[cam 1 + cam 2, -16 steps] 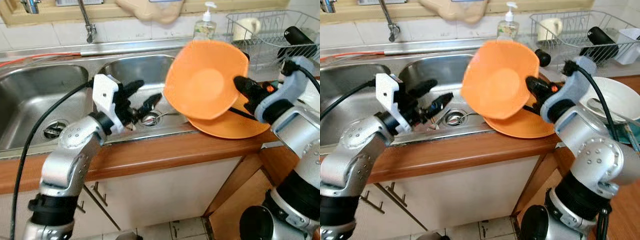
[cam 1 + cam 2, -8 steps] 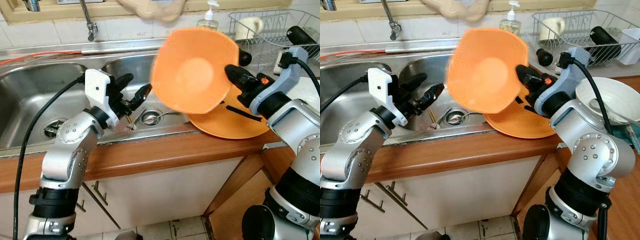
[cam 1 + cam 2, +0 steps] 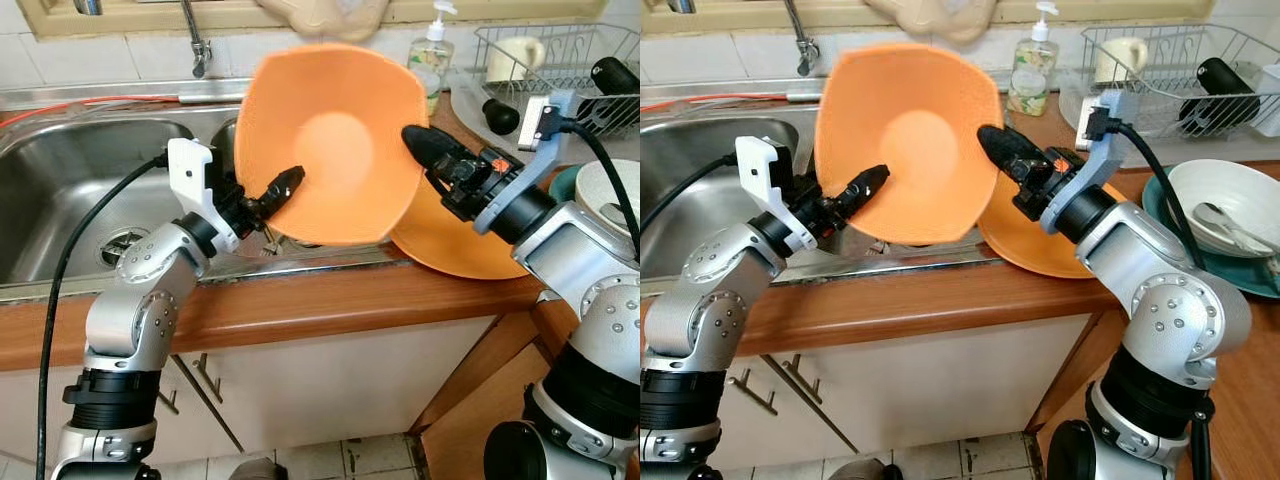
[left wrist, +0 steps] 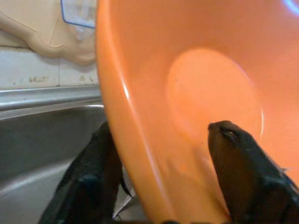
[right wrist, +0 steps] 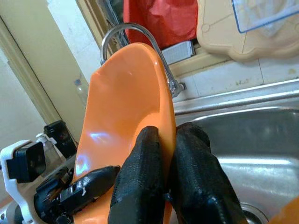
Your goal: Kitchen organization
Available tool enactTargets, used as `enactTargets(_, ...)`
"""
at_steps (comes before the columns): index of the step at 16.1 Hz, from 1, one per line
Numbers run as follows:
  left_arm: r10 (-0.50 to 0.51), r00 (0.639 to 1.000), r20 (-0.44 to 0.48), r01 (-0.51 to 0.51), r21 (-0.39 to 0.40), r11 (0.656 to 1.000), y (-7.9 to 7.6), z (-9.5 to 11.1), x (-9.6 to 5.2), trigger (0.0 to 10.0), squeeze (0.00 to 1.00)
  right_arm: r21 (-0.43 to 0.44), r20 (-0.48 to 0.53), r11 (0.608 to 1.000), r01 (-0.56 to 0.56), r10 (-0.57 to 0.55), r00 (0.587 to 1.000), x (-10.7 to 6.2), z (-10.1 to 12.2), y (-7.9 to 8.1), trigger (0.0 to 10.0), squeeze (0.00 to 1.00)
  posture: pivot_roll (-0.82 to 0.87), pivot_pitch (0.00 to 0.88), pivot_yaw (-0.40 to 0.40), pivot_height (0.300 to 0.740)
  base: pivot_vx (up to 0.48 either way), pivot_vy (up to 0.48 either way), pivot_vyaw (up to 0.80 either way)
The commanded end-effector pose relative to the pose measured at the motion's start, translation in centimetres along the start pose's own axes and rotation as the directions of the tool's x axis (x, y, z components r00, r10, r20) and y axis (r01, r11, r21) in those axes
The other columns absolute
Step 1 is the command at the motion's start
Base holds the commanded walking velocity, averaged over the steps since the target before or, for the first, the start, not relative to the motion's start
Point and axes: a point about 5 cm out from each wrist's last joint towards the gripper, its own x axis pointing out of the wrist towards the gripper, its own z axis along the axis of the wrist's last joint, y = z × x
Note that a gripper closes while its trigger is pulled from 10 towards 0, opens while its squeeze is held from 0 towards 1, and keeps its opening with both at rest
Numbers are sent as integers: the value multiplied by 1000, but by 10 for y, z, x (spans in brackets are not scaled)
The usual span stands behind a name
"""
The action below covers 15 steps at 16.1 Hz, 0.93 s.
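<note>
Two grippers' jaws astride orange bowl (image 3: 335,140) rim, opposite sides.

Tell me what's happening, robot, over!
Right gripper shut on orange bowl, held over the sink. Left gripper straddles its opposite rim, open. Orange plate on counter behind. Nothing blocking.

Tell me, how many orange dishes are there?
2: an orange bowl held over the sink between both tools, and an orange plate lying on the counter behind it. More may be hidden.
</note>
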Motion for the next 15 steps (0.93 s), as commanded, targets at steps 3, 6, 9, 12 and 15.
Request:
enactTargets(3, -10, 999, 43, 12, -54, 998, 0, 4, -3, 0, 0, -3, 40, 1000, -4, 4, 999, -2, 3, -1, 0, 0, -77, 0, 20, 740, 0, 0, 0)
enactTargets(6, -15, 999, 49, 19, -76, 997, -2, 4, -4, 0, 0, 0, 45, 1000, 13, -13, 999, -2, 2, -4, 0, 0, -77, 0, 20, 740, 0, 0, 0)
enactTargets(9, -19, 999, 51, 23, -85, 996, -4, 3, -6, 0, 0, -2, 37, 1000, 30, -30, 999, -3, -1, -6, 0, 0, -76, 0, 20, 740, 0, 0, 0)
enactTargets(12, -40, 999, 32, 43, -93, 995, -7, 0, -6, 0, 0, 4, 43, 1000, 15, -15, 999, -1, -2, -4, 0, 0, -70, 0, 20, 740, 0, 0, 0)
enactTargets(15, -49, 999, 16, 51, -93, 994, -9, -4, -4, 0, 0, 7, 49, 1000, 0, 0, 999, -1, -2, -2, 0, 0, -71, 0, 22, 740, 0, 0, 0)
